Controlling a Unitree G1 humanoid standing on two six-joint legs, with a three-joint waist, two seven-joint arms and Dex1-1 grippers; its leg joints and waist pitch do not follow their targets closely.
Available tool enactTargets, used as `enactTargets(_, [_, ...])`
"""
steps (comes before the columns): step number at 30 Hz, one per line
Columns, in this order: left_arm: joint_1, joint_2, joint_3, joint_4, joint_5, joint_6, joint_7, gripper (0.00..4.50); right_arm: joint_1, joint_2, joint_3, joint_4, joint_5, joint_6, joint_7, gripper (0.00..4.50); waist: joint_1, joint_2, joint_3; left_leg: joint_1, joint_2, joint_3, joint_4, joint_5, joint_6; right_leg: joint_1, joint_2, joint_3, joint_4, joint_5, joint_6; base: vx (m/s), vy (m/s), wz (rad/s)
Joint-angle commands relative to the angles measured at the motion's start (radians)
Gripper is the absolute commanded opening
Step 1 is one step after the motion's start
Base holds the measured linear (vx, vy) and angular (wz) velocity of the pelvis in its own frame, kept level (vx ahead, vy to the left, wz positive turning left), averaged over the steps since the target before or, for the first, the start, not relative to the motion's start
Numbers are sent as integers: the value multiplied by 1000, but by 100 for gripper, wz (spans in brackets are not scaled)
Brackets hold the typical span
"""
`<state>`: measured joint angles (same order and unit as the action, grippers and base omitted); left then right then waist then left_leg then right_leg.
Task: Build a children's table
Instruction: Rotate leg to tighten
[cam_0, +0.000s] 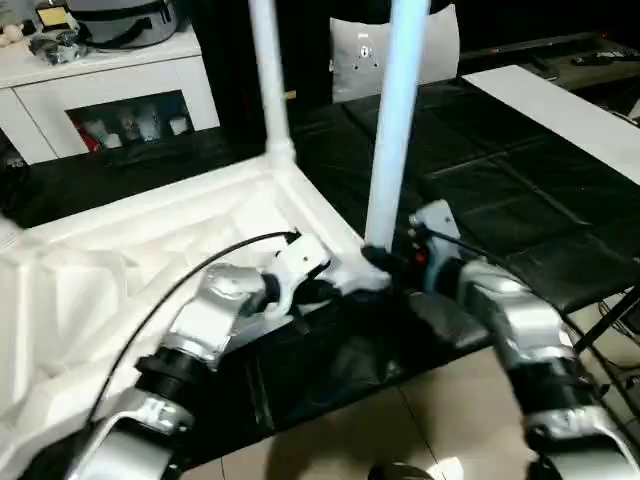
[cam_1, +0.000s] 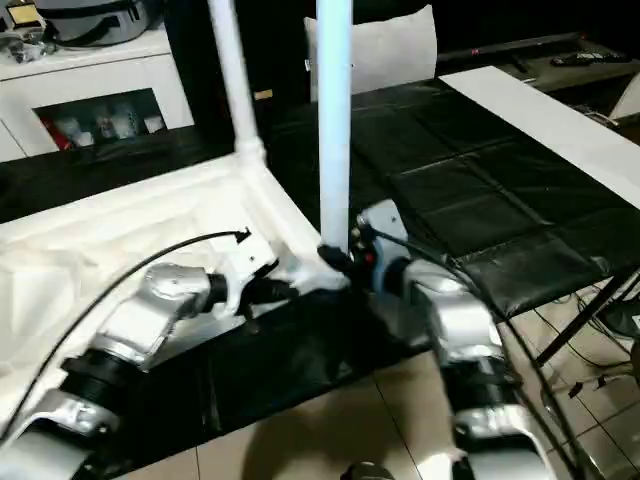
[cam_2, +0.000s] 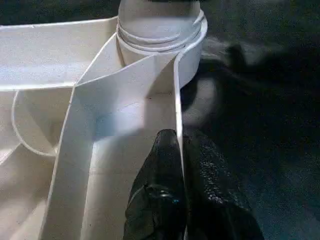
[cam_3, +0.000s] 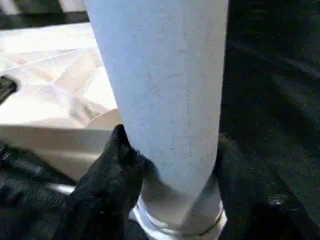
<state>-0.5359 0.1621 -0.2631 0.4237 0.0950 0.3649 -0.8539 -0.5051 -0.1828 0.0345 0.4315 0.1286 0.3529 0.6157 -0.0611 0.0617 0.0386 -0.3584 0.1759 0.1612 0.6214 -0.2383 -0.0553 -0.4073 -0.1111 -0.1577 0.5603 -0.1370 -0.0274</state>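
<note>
the table top (cam_0: 150, 250) lies upside down on a black mat (cam_0: 520, 190), ribbed underside up, spreading from the middle of the head view toward nine o'clock. two white legs stand upright in its corner sockets: the far leg (cam_0: 268, 70) at about twelve o'clock, the near leg (cam_0: 395, 120) just past one o'clock, its foot in the near corner socket (cam_2: 187, 47)

the left gripper (cam_2: 182, 150) comes in from seven o'clock and pinches the thin rim wall of the table top just short of that socket — one black finger on each side of the wall, closed on it. the right gripper (cam_3: 170, 170) reaches from five o'clock and clasps the near leg low down, just above the socket; its fingers (cam_3: 112, 170) sit on either side of the shaft, and they seem to be touching it, though the far one is mostly in shadow

a white cabinet (cam_0: 110, 90) with glass doors stands at eleven o'clock, and a white board (cam_0: 560, 110) lies across the mat at two o'clock
</note>
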Motion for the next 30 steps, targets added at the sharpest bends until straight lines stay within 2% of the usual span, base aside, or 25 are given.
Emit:
enactTargets(1, [-32,-49,-47,-46,-30,-27,-20,0,-6,33,43,16,3,1,20,276,8,-20,-65,-14,40,-17,-72,-122,101,62,-54,49,-80,-443,-103,0,0,0])
enactTargets(2, [-35,-46,-49,-51,-25,-21,-17,0,0,27,45,1,6,-7,42,295,19,-17,-68,-16,46,-19,-71,-84,117,65,-54,54,-64,-358,-130,0,0,0])
enactTargets(4, [-35,-34,-51,-55,-21,-22,-23,0,10,16,41,-21,18,-10,68,309,28,-17,-71,-17,49,-19,-69,-41,138,70,-55,57,-50,-276,-161,0,0,0])
enactTargets(5, [-36,-23,-51,-50,-21,-35,-32,0,17,5,36,-33,28,-15,92,313,33,-10,-72,-14,48,-18,-67,-23,152,69,-55,57,-47,-244,-176,0,0,0])
enactTargets(7, [-36,-17,-51,-49,-20,-40,-35,0,21,-2,32,-39,33,-18,104,340,39,-13,-73,-13,48,-16,-65,-7,163,69,-55,59,-46,-226,-181,0,0,0])
enactTargets(8, [-36,-4,-53,-44,-21,-55,-51,0,27,-17,28,-48,39,-26,127,350,49,-14,-74,-15,48,-16,-64,15,174,70,-55,59,-42,-209,-186,0,0,0])
enactTargets(10, [-40,19,-56,-30,-21,-89,-84,0,38,-47,25,-57,58,-42,176,355,54,-15,-73,-16,48,-15,-63,10,184,69,-55,59,-42,-212,-187,0,0,0])
enactTargets(13, [-47,54,-69,-4,-18,-144,-145,0,56,-99,40,-78,70,-54,264,394,62,-15,-70,-14,47,-13,-64,-13,180,67,-53,59,-48,-255,-178,0,0,0])
enactTargets(14, [-50,71,-75,8,-19,-168,-180,0,65,-127,51,-88,71,-59,311,394,70,-15,-68,-11,48,-12,-65,-36,168,65,-54,60,-53,-290,-164,0,0,0])
enactTargets(15, [-50,71,-75,8,-19,-168,-180,0,65,-127,51,-88,71,-59,311,417,73,-14,-69,-10,50,-11,-66,-40,163,65,-54,61,-52,-293,-163,0,0,0])
enactTargets(17, [-58,103,-90,24,-20,-205,-236,0,75,-170,63,-102,76,-64,387,428,78,-12,-69,-9,53,-13,-69,-47,146,64,-53,61,-51,-289,-164,0,0,0])
enactTargets(18, [-63,124,-101,33,-22,-238,-277,0,78,-196,68,-112,82,-60,435,442,81,-13,-69,-9,51,-13,-68,-52,148,64,-53,61,-51,-291,-163,0,0,0])
enactTargets(19, [-63,125,-101,33,-22,-239,-279,0,78,-198,68,-113,82,-60,437,442,84,-12,-70,-9,52,-13,-68,-51,148,66,-54,62,-49,-286,-162,0,0,0])
enactTargets(20, [-65,135,-106,36,-23,-249,-298,0,79,-210,70,-116,83,-63,457,447,90,-12,-70,-8,54,-12,-67,-40,149,63,-54,64,-45,-264,-169,0,0,0])
enactTargets(21, [-73,163,-125,51,-22,-292,-359,0,74,-250,85,-118,84,-62,521,447,96,-12,-71,-8,54,-11,-67,-36,150,62,-54,64,-44,-257,-173,0,0,0])
enactTargets(24, [-76,176,-134,57,-20,-308,-383,0,72,-270,94,-121,86,-58,554,447,106,-13,-69,-7,54,-8,-67,-49,139,62,-55,66,-44,-275,-172,0,0,0])
enactTargets(25, [-81,185,-141,64,-17,-323,-402,0,73,-289,105,-126,93,-55,593,419,107,-14,-69,-8,55,-9,-68,-49,135,63,-55,66,-43,-278,-171,0,0,0])
enactTargets(26, [-91,207,-159,78,-15,-362,-458,0,75,-329,130,-136,110,-55,685,419,113,-16,-70,-8,52,-8,-66,-66,137,66,-54,63,-46,-301,-163,0,0,0])
enactTargets(27, [-94,211,-163,81,-15,-372,-473,0,76,-337,135,-137,114,-57,706,419,115,-16,-70,-8,55,-8,-67,-64,136,66,-56,66,-44,-297,-162,0,0,0])
enactTargets(30, [-98,232,-184,80,-25,-407,-550,0,75,-367,161,-142,125,-69,787,382,123,-16,-70,-7,56,-7,-67,-69,136,62,-57,67,-45,-308,-162,0,0,0])
